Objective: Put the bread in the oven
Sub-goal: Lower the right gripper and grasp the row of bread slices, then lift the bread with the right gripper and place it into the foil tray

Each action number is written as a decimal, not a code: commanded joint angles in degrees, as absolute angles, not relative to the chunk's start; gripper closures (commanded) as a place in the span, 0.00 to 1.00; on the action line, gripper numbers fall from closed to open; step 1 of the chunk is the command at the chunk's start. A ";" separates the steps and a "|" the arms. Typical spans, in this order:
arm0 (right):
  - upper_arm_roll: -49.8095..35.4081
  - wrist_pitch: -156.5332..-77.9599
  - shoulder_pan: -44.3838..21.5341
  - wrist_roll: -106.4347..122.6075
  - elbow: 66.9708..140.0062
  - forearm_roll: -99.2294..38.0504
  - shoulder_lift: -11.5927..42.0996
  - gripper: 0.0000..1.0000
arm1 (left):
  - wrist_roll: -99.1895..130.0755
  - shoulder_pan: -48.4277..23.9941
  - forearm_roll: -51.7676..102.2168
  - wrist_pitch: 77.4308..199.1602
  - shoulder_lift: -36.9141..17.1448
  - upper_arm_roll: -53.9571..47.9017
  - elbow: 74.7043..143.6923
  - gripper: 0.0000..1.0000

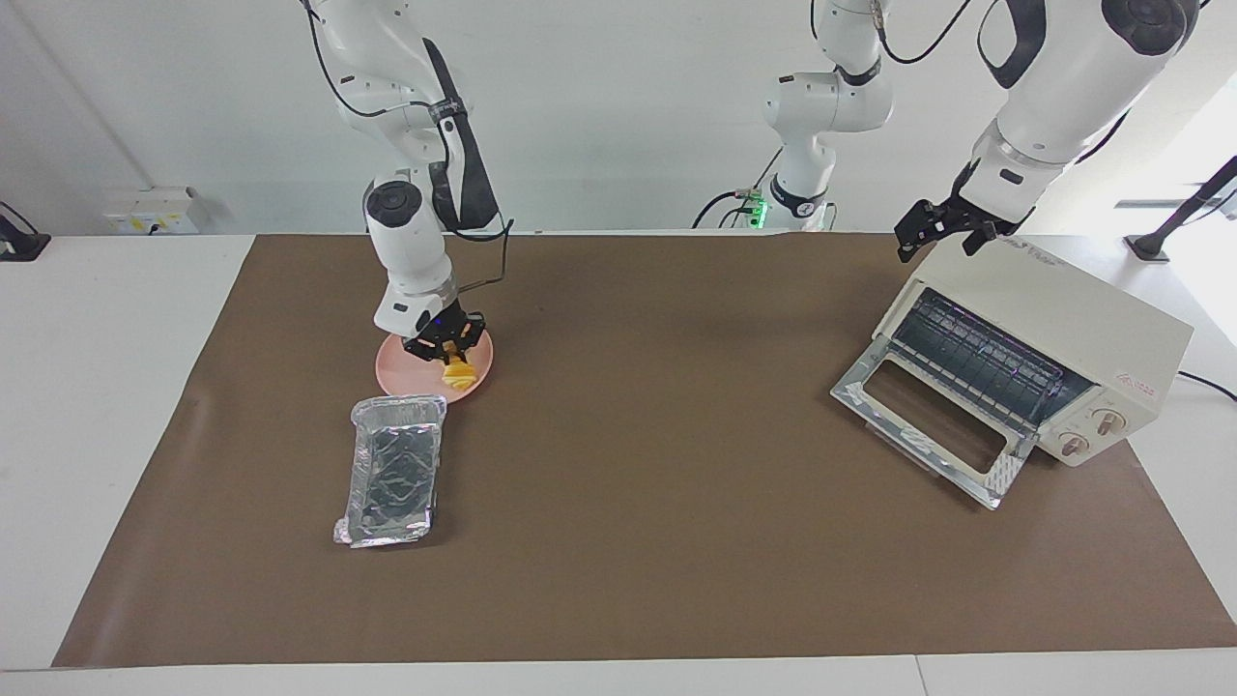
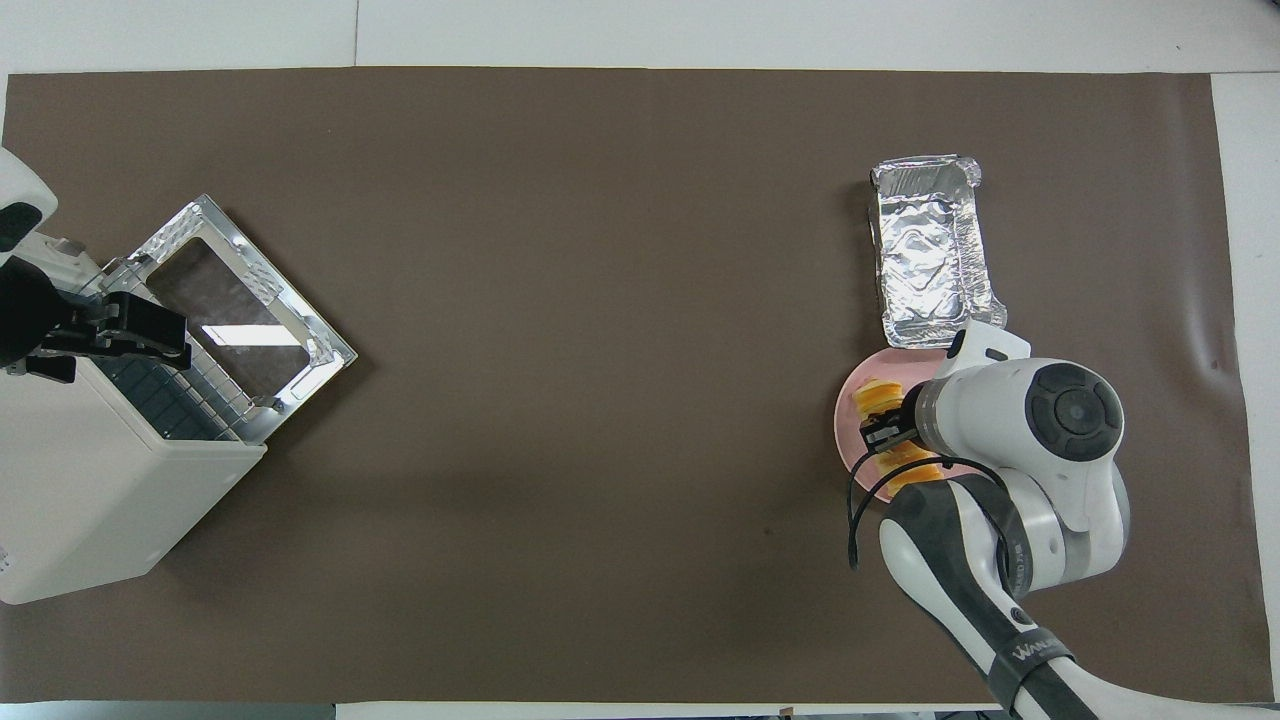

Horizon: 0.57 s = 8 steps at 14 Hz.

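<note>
One camera sits high across the table [image 1: 618,541], facing the robots; the other hangs above their end, looking steeply down. Both cover most of the table.

It is a robotics lab, not a kitchen. Three white robot arms stand at a white table [image 1: 116,406] covered with a brown paper sheet [image 1: 657,541], before a bare wall with a socket box [image 1: 155,210] and loose cables.

Oven [image 1: 1053,338] door [image 1: 933,425] down; bare mat [image 1: 657,387] before it.
</note>
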<state>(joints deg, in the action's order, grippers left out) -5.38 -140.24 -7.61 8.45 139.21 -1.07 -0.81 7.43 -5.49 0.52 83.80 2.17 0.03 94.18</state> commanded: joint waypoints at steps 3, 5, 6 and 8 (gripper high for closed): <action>-5.36 -126.60 -7.65 7.38 126.95 -1.23 0.70 1.00 | 7.29 -4.92 1.23 84.11 3.78 -0.18 95.89 0.00; -5.36 -120.00 -6.86 6.08 119.48 -1.23 1.75 1.00 | 7.29 -4.92 1.23 84.11 3.78 -0.18 95.89 0.00; -5.36 -118.67 -6.68 5.28 116.75 -1.32 2.54 1.00 | 7.29 -4.83 1.23 84.11 3.78 -0.18 95.89 0.00; -5.27 -117.68 -5.63 3.44 110.94 -1.84 5.00 1.00 | 7.29 -4.92 1.23 84.11 3.78 -0.18 95.89 0.00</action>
<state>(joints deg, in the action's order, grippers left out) -5.07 -119.47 -6.96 5.31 117.59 -1.11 0.57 7.43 -5.49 0.52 83.80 2.17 0.03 94.18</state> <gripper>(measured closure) 0.899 0.000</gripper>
